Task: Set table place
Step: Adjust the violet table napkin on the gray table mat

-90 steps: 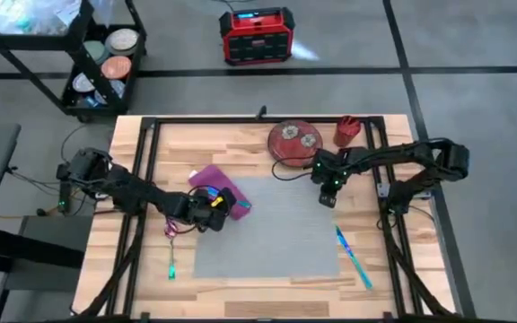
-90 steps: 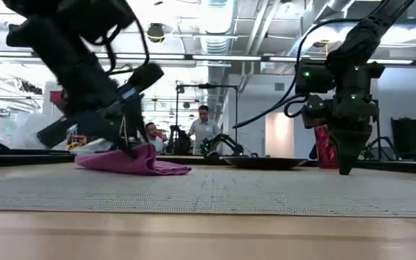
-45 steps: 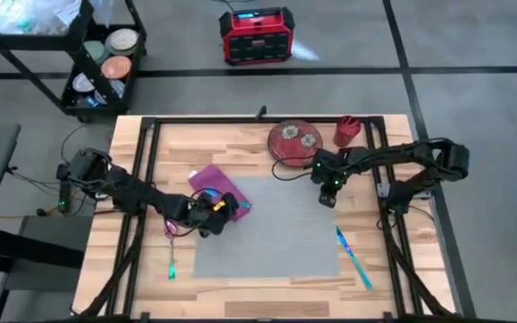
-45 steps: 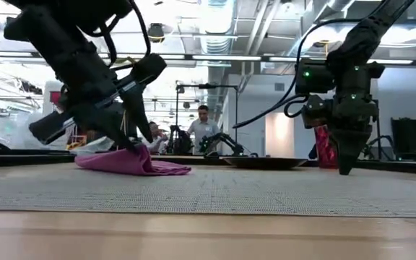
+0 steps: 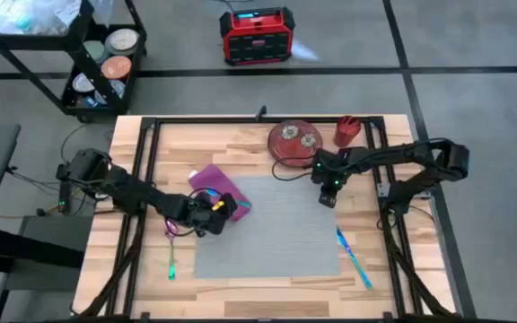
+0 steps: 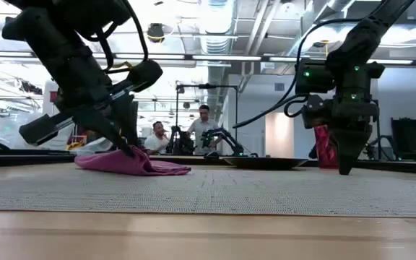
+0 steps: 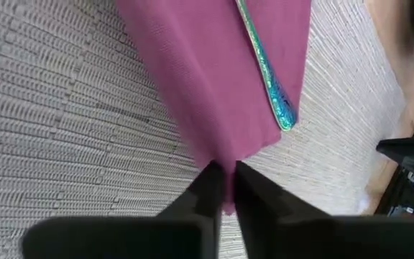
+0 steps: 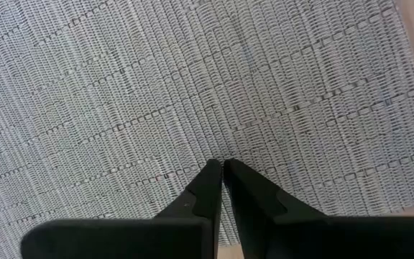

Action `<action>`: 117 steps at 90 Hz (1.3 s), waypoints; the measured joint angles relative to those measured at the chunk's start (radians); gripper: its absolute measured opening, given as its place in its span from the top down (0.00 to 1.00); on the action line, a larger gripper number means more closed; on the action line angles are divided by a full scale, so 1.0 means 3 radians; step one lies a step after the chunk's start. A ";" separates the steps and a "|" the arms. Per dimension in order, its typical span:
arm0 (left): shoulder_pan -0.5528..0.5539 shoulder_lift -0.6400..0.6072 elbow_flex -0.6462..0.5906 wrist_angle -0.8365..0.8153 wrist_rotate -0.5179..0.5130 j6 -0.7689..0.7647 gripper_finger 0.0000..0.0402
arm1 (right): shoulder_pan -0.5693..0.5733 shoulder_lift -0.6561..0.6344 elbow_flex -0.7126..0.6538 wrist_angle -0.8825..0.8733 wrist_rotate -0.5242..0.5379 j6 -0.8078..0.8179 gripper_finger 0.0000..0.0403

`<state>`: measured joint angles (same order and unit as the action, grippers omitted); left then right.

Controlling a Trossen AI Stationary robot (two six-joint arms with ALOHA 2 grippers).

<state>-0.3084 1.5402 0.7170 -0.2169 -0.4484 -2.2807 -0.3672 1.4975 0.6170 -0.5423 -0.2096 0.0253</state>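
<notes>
Grey woven placemat (image 5: 272, 224) lies flat mid-table (image 5: 258, 148), its near edge just short of the table's front edge, bare wood on all four sides. Magenta napkin (image 5: 212, 182) overlaps the mat's far-left corner, part on wood, part on mat. Left gripper (image 5: 218, 211) sits low at the napkin's near corner, fingers (image 7: 210, 188) clenched on the cloth edge; the left wrist view shows the magenta corner pinched between them. An iridescent teal utensil (image 7: 264, 68) lies on the napkin near that corner. In the low view the napkin (image 6: 132, 162) is bunched and lifted slightly at the grip, the rest resting on the mat (image 6: 208, 189).

Right gripper (image 5: 328, 199) hangs at the mat's far-right corner, fingertips closed together on nothing, pointing down at the weave (image 8: 192, 108); can't tell whether they touch it. Low view shows it (image 6: 346, 167) upright just above the mat.

Red patterned plate (image 5: 295, 141) sits on wood by the far edge, just beyond the mat's far edge. Red cup (image 5: 346, 131) is beside it toward the far-right corner. Blue-teal utensil (image 5: 353, 255) lies diagonal off the mat's right edge. Another teal utensil (image 5: 171, 266) lies on wood off the mat's left edge, near the front. Mat centre and near half are open. Black rails (image 5: 142, 179) run along the table's sides.
</notes>
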 joint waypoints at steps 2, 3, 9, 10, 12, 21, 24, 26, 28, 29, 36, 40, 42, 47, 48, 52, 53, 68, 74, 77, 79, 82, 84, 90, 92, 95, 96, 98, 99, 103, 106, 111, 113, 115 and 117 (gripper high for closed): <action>-0.0006 0.0000 0.0000 0.0002 0.0003 0.0006 0.99 | 0.0000 0.0000 -0.0001 0.0000 0.0000 -0.0001 0.96; -0.0009 0.0000 0.0000 0.0002 0.0004 0.0006 0.99 | 0.0000 0.0000 0.0000 0.0000 0.0000 0.0000 0.96; -0.0048 0.0000 0.0000 0.0046 0.0035 0.0020 1.00 | 0.0000 0.0000 0.0000 -0.0001 0.0000 0.0000 0.97; -0.0057 0.0000 0.0000 0.0063 0.0048 0.0029 1.00 | 0.0000 0.0000 0.0000 -0.0001 0.0000 0.0000 0.97; -0.0076 0.0000 0.0000 0.0109 0.0088 0.0055 1.00 | 0.0000 0.0000 0.0000 -0.0001 0.0000 0.0000 0.97; -0.0212 0.0000 0.0001 0.0313 0.0294 0.0189 1.00 | 0.0000 0.0000 0.0000 0.0000 0.0000 0.0000 0.98; -0.0268 0.0000 0.0001 0.0366 0.0358 0.0209 1.00 | 0.0000 0.0000 0.0000 0.0003 0.0000 0.0000 0.98; -0.0307 0.0000 0.0001 0.0388 0.0381 0.0205 1.00 | 0.0000 0.0000 0.0000 0.0003 0.0000 0.0000 0.98; -0.0350 0.0000 0.0001 0.0402 0.0403 0.0195 1.00 | 0.0000 0.0000 0.0000 0.0004 0.0000 0.0000 0.98; -0.0370 0.0000 0.0001 0.0408 0.0410 0.0182 1.00 | 0.0000 0.0000 -0.0001 0.0004 0.0000 0.0000 0.98; -0.0526 0.0000 0.0003 0.0408 0.0424 0.0039 1.00 | 0.0000 0.0000 -0.0001 0.0003 0.0000 0.0001 0.98; -0.0608 0.0000 0.0003 0.0414 0.0437 -0.0007 1.00 | 0.0000 0.0000 -0.0001 -0.0004 0.0000 0.0001 0.98; -0.0643 0.0000 0.0003 0.0425 0.0449 -0.0015 1.00 | 0.0000 0.0000 0.0000 -0.0006 0.0000 0.0001 0.98; -0.0738 -0.0001 0.0003 0.0459 0.0517 -0.0024 1.00 | 0.0000 0.0000 0.0000 -0.0010 -0.0001 0.0001 0.98; -0.0757 -0.0001 0.0003 0.0464 0.0542 -0.0027 1.00 | 0.0000 0.0000 0.0000 -0.0010 -0.0001 0.0001 0.98; -0.0829 -0.0001 0.0003 0.0475 0.0565 -0.0034 1.00 | 0.0000 0.0000 -0.0001 -0.0013 -0.0001 0.0001 0.98; -0.0848 -0.0001 0.0004 0.0476 0.0572 -0.0035 1.00 | 0.0000 0.0000 -0.0001 -0.0013 -0.0001 0.0001 0.98; -0.1060 -0.0002 0.0040 0.0463 0.0665 -0.0054 1.00 | 0.0000 0.0000 0.0000 -0.0021 -0.0005 0.0001 0.98; -0.1129 -0.0003 0.0067 0.0370 0.0701 -0.0055 1.00 | 0.0000 0.0000 0.0000 -0.0024 -0.0005 0.0001 0.98; -0.1162 -0.0003 0.0084 0.0286 0.0704 -0.0056 1.00 | 0.0000 0.0000 0.0000 -0.0026 -0.0005 0.0001 0.98; -0.1182 -0.0003 0.0091 0.0238 0.0707 -0.0055 1.00 | 0.0000 0.0000 0.0000 -0.0027 -0.0006 0.0001 0.98; -0.1206 -0.0003 0.0099 0.0173 0.0709 -0.0055 1.00 | 0.0000 0.0000 0.0000 -0.0030 -0.0007 0.0001 0.98; -0.1219 -0.0003 0.0102 0.0133 0.0712 -0.0056 1.00 | 0.0000 0.0000 0.0000 -0.0031 -0.0011 0.0001 0.98; -0.1246 -0.0003 0.0120 0.0014 0.0739 -0.0051 1.00 | 0.0000 0.0000 0.0000 -0.0033 -0.0035 -0.0009 0.98; -0.1251 -0.0003 0.0125 -0.0024 0.0741 -0.0040 1.00 | 0.0000 0.0000 0.0000 -0.0033 -0.0051 -0.0021 0.98; -0.1256 -0.0003 0.0134 -0.0095 0.0738 -0.0029 1.00 | -0.0001 0.0000 0.0000 -0.0034 -0.0066 -0.0042 0.98; -0.1258 -0.0003 0.0137 -0.0117 0.0737 -0.0025 1.00 | -0.0001 0.0000 0.0000 -0.0034 -0.0068 -0.0046 0.98; -0.1256 -0.0003 0.0139 -0.0154 0.0730 -0.0008 1.00 | -0.0001 0.0000 0.0000 -0.0034 -0.0070 -0.0055 0.98; -0.1256 -0.0003 0.0139 -0.0170 0.0726 0.0003 1.00 | -0.0001 0.0000 0.0000 -0.0034 -0.0071 -0.0060 0.98; -0.1256 -0.0003 0.0139 -0.0219 0.0717 0.0069 1.00 | -0.0001 0.0000 0.0000 -0.0034 -0.0075 -0.0081 0.97; -0.1256 -0.0003 0.0139 -0.0234 0.0696 0.0109 1.00 | -0.0001 0.0000 0.0000 -0.0034 -0.0080 -0.0090 0.97; -0.1242 -0.0006 0.0140 -0.0280 0.0689 0.0119 1.00 | -0.0001 0.0000 0.0000 -0.0033 -0.0087 -0.0100 0.96; -0.1237 -0.0006 0.0140 -0.0308 0.0687 0.0117 1.00 | -0.0001 0.0000 0.0000 -0.0033 -0.0091 -0.0103 0.96; -0.1237 -0.0006 0.0140 -0.0338 0.0680 0.0116 1.00 | -0.0001 0.0001 0.0000 -0.0033 -0.0093 -0.0103 0.95; -0.1237 -0.0006 0.0140 -0.0364 0.0676 0.0115 1.00 | -0.0001 0.0001 0.0000 -0.0033 -0.0093 -0.0104 0.95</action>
<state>-0.6795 1.5383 0.7589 -0.3259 -0.2455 -2.2463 -0.3676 1.4979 0.6170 -0.5522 -0.2375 -0.0059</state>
